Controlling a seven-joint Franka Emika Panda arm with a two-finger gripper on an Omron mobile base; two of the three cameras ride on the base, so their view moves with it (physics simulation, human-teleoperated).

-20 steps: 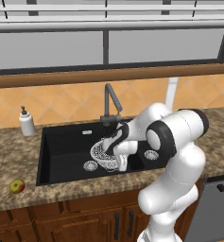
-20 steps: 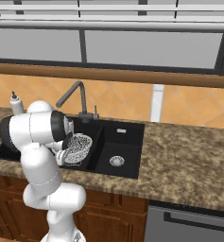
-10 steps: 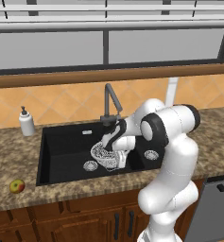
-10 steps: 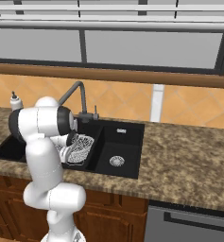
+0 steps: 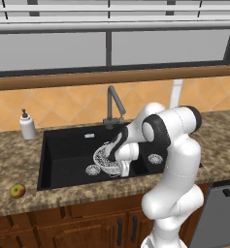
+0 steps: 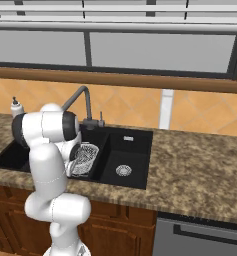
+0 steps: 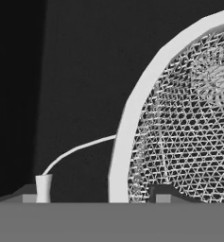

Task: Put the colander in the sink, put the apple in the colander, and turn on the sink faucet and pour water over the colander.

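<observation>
The colander [image 5: 106, 159] [image 6: 85, 159] rests tilted in the right end of the sink's large basin [image 5: 63, 155], beside the divider. My gripper [image 7: 97, 194] straddles its pale rim [image 7: 132, 113], one tip outside by the thin wire handle [image 7: 75, 149] and one inside over the mesh, wide open. The apple [image 5: 18, 191], red and yellow-green, lies on the granite counter left of the sink, near the front edge. The gray sink faucet [image 5: 114, 102] [image 6: 81, 98] stands behind the sink, with its spout reaching over the basin. No water shows.
A white soap dispenser [image 5: 26, 126] [image 6: 16, 107] stands at the sink's back left corner. The smaller basin [image 6: 124, 150] with its silver drain lies right of the colander. A dishwasher front [image 6: 200, 235] sits under the counter at the right. A window runs along the back wall.
The colander has moved slightly lower in the large basin. Apple, faucet and dispenser have not moved.
</observation>
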